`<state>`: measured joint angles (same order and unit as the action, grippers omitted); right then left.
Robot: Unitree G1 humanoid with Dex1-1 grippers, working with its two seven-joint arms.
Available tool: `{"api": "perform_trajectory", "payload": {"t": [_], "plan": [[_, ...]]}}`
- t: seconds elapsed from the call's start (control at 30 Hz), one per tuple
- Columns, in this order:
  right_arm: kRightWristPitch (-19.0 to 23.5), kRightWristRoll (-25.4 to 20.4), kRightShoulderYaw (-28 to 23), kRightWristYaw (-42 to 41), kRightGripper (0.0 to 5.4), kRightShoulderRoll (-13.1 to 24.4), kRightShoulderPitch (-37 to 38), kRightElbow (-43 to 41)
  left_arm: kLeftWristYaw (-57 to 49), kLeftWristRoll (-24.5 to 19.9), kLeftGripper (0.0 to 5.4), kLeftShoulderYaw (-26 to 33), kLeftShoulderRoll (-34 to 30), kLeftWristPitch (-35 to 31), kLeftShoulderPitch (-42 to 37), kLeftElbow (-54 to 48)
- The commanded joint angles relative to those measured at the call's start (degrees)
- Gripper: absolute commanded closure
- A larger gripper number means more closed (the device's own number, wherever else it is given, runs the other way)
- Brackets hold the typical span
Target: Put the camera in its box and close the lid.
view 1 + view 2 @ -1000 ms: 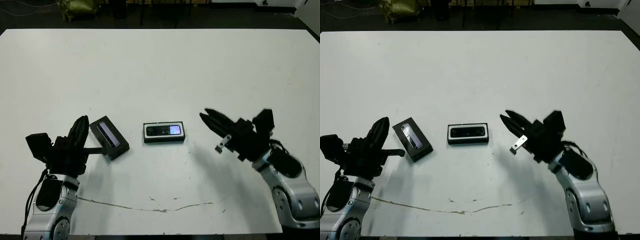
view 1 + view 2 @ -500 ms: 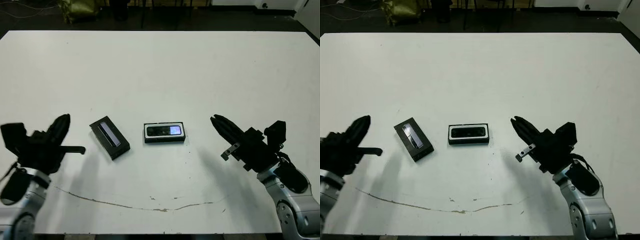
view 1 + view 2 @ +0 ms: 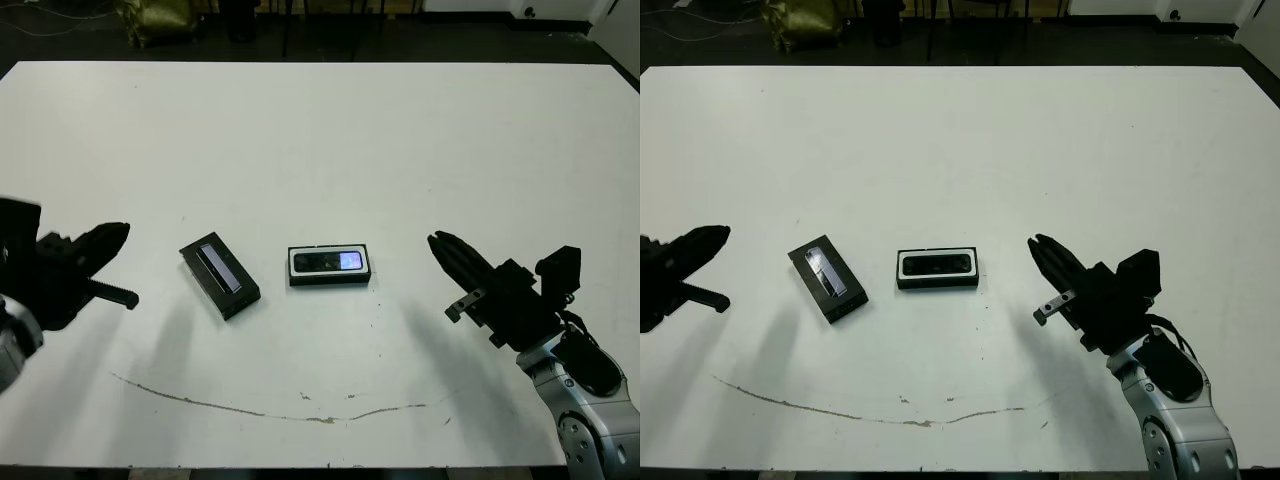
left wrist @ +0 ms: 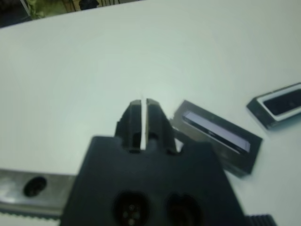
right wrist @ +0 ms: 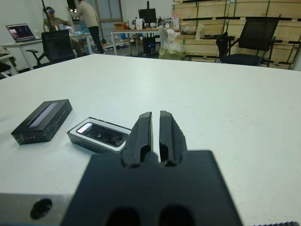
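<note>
Left gripper [image 3: 105, 240] withdrawn leftward, both grippers' fingers together, camera [image 3: 328, 262] lengthwise left-right, apparently boxed.

A white table [image 3: 320, 130] carries the striped lid [image 3: 219, 278] beside the box [image 3: 329, 265] holding the camera [image 3: 328, 261].

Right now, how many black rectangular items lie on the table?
2: the lid lies nearer the left gripper; the box, camera inside, sits mid-table. Nothing looks hidden.
</note>
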<state>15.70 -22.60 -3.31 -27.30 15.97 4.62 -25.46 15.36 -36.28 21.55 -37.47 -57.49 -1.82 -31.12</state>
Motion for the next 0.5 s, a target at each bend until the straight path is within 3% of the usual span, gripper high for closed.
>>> {"api": "perform_trajectory", "payload": {"t": [0.03,0.17,0.3,0.5], "plan": [[1.6,-0.7,-0.3,0.1,5.38,0.8,0.4,0.7,0.3,-1.0,5.4,-2.4,-4.1,-8.9,-5.4,2.0],[1.3,-1.1,-0.4,0.4,5.38,0.5,0.3,0.9,4.5,-1.7,5.4,-7.4,-8.9,-15.3,-12.3,4.9],[1.0,-2.3,-0.6,0.3,5.38,-0.1,0.1,1.5,11.6,0.0,5.4,-14.7,-12.7,-13.8,-18.4,11.1],[-1.1,-2.1,-0.5,0.4,5.38,-1.0,-0.2,2.6,15.8,3.9,5.4,-22.8,-13.3,-12.9,-25.4,16.2]]}}
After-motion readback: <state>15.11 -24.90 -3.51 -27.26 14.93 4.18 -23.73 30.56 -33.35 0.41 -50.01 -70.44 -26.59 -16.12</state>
